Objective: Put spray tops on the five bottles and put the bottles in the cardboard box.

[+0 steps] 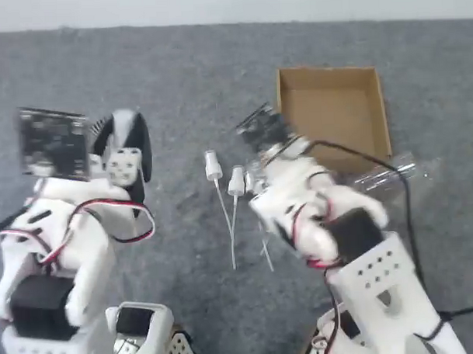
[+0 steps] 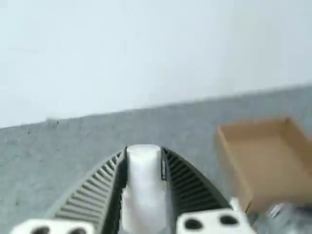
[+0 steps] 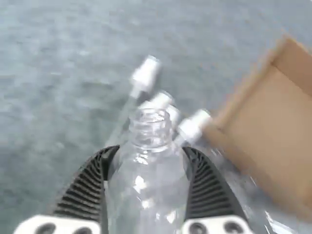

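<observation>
gripping a white spray top (image 2: 142, 195), the left claw (image 2: 144, 152) is closed on it over the table's (image 1: 179, 78) left side; the right claw (image 3: 148, 152) clasps a clear, uncapped bottle (image 3: 148, 129). loose tops (image 1: 213, 166) lie mid-table, near the box (image 1: 335, 104) toward the far edge.

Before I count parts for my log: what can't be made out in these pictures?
High view: clear bottles beside the cardboard box, blurred, partly behind the right arm; number unclear.
Left wrist view: white piece in the left claw, lower end cut by the edge.
Right wrist view: right claw's bottle, base cut off.
</observation>
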